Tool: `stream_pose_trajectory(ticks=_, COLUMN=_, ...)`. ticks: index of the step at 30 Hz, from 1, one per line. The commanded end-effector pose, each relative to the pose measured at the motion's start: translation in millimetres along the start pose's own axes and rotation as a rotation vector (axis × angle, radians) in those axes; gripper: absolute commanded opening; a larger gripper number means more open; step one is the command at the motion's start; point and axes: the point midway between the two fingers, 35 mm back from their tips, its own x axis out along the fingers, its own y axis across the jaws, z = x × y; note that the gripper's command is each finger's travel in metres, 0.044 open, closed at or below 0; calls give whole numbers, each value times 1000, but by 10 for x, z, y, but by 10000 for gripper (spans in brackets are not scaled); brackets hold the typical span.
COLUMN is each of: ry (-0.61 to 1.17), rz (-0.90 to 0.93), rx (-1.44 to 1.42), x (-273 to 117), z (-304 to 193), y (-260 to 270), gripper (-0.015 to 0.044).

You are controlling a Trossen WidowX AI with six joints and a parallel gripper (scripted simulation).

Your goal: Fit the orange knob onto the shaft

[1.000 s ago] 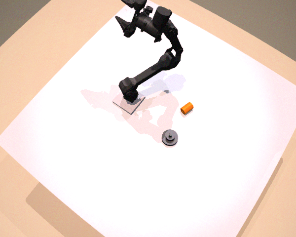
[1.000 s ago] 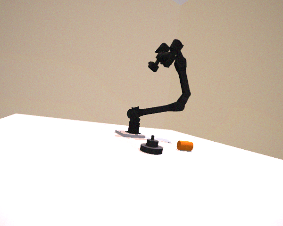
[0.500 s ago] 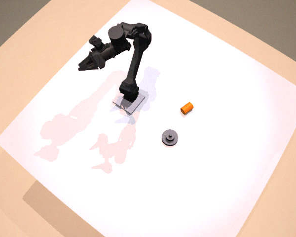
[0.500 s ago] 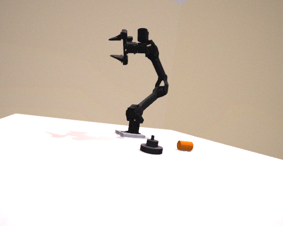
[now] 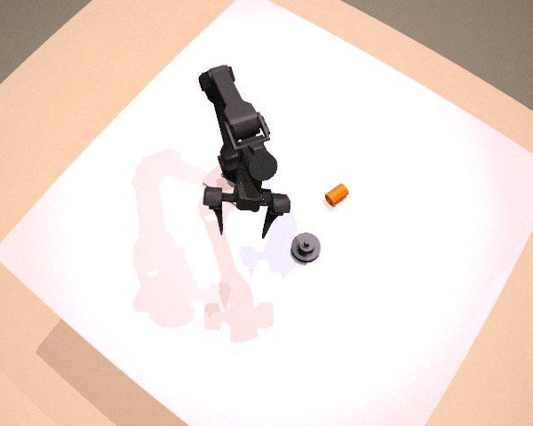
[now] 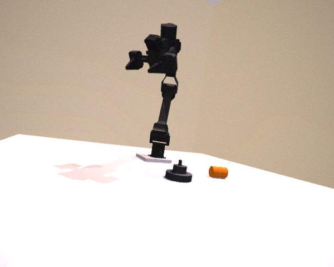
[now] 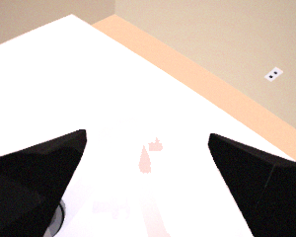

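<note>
Free passage between the end effector (image 5: 242,236) (image 6: 136,69) (image 7: 147,137), raised with fingers apart, and the worktop (image 5: 385,320) (image 6: 161,224) (image 7: 138,89); the round pedestal (image 5: 298,253) (image 6: 178,176) (image 7: 60,217) and its upright shaft (image 5: 306,243) (image 6: 180,162) obstruct a low sweep; an open lane separates pedestal from orange knob (image 5: 337,194) (image 6: 218,172), itself a low obstacle lying on its side

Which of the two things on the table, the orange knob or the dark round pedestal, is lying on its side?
The orange cylindrical knob; the dark round pedestal sits flat, shaft up.
</note>
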Motion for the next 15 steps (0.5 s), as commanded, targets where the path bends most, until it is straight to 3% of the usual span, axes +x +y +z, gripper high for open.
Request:
stream_pose_trajectory(ticks=1, ry=94, rz=178, rx=-324, x=147, z=-234, y=689, gripper=440)
stream_pose_trajectory(ticks=11, ry=233, rz=544, rx=-988, x=65, z=-1137, y=2022, gripper=440)
stream_pose_trajectory(ticks=15, ry=264, rz=730, rx=-1378, x=-134, z=-1739, y=2489, gripper=440)
